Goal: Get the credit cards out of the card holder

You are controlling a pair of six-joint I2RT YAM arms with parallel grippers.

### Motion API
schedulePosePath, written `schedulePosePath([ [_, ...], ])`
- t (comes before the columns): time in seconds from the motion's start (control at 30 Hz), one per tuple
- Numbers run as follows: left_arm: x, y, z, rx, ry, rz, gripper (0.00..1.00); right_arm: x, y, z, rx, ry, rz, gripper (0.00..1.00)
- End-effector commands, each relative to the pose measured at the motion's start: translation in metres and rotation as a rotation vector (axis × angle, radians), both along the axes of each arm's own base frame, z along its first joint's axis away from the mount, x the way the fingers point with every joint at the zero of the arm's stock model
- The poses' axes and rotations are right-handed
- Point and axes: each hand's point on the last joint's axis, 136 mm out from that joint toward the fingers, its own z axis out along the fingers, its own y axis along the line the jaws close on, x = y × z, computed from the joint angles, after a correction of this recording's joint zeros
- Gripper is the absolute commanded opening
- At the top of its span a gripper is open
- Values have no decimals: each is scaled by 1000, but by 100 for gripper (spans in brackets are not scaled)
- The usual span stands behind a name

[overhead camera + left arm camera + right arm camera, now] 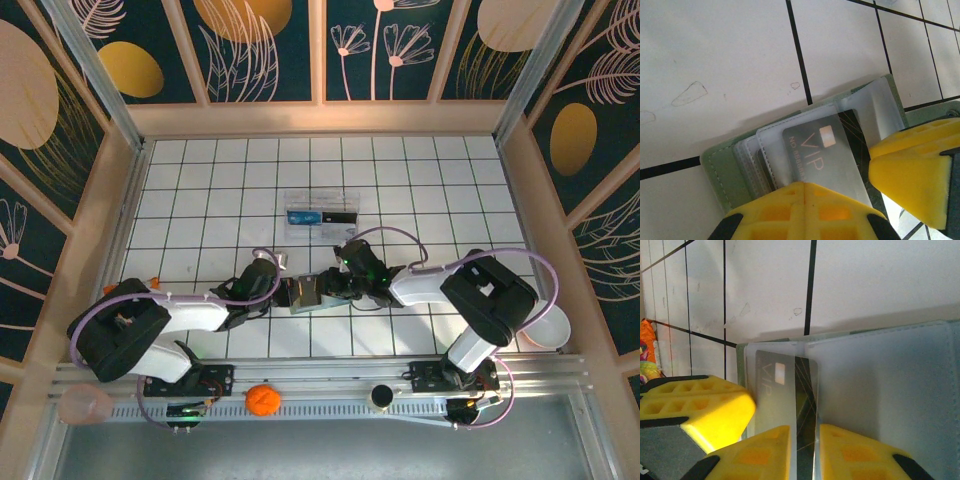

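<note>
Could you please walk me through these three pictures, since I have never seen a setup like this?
You are looking at two robot arms fixed side by side at the near edge of a white tiled table. The wide picture comes from a camera above and behind them. The other two come from small cameras on each wrist, so the yellow foam blocks there are each arm's own fingers.

In the middle lies a small open grey-green soft card holder with clear sleeves. The left tool is shut on its edge, pinning it down. The right tool is closing around a dark card marked VIP that sticks out of a sleeve; I cannot tell if it grips it firmly yet.

Further back sits a clear plastic box with blue and black items. An orange object rests on the front rail.
</note>
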Motion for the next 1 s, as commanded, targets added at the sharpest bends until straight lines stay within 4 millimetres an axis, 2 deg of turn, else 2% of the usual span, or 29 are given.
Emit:
schedulePosePath([
  [0.0,-14,8,-21,62,57,-32,0,1,1,-3,24,15,-4,17],
  [0.17,-14,10,-21,68,55,-26,0,1,-7,-3,15,8,-38,6],
  [0.5,-11,7,-17,58,37,-32,0,-1,-40,-1,-48,-27,-118,0],
  [0.7,-2,-2,0,30,-28,-56,0,0,-50,18,-178,-121,-54,0],
  [0.97,5,-11,10,24,-54,-72,0,4,-49,47,-323,-207,-1,0],
])
